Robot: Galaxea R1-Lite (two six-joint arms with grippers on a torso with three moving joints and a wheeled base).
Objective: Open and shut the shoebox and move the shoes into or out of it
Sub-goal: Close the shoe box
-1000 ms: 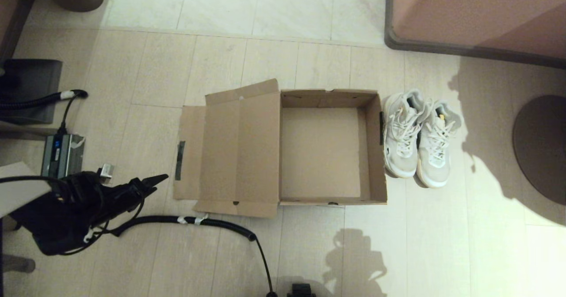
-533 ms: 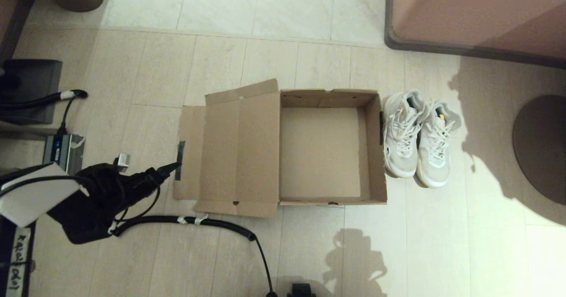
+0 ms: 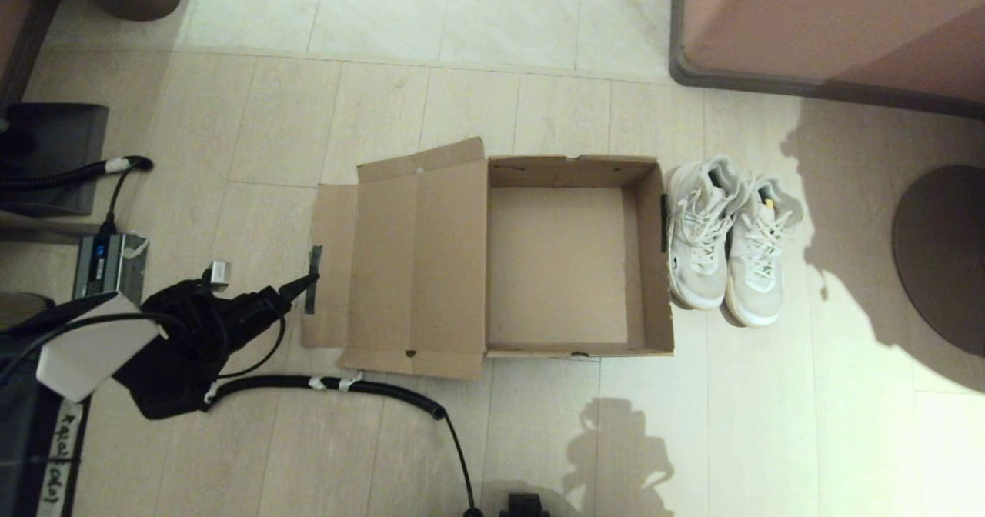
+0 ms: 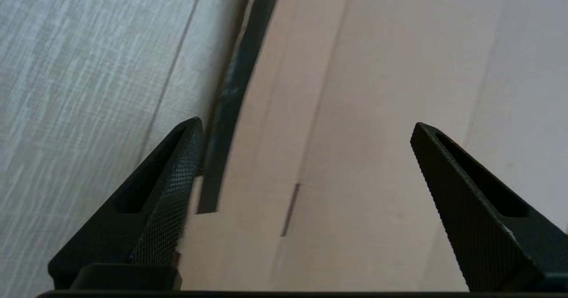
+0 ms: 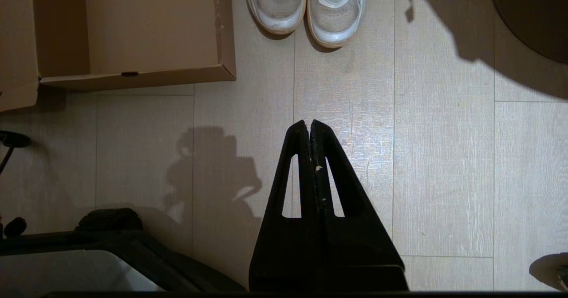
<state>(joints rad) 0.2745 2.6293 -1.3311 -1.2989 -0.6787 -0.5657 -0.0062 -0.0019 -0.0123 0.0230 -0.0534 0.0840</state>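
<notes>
Shoebox point(image 3: 569, 271) lies open at centre, shoes point(image 3: 727, 240) at its 3 o'clock. Left gripper point(image 3: 308, 280), fingers apart, at lid flap's taped edge point(image 3: 314, 268) at 9 o'clock; straddle edge squarely before clamping. Right gripper point(image 5: 309, 123) parked, fingers together.

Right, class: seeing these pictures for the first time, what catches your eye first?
The open shoebox sits empty mid-floor, its lid folded flat toward the robot's left. The shoes stand beside the box's right wall. The left gripper, open, reaches the lid's taped edge.

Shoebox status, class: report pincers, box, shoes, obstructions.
Left pincer open at lid flap edge. Right pincer shut, parked. Shoebox open, empty; shoes beside it. Nothing obstructing.
</notes>
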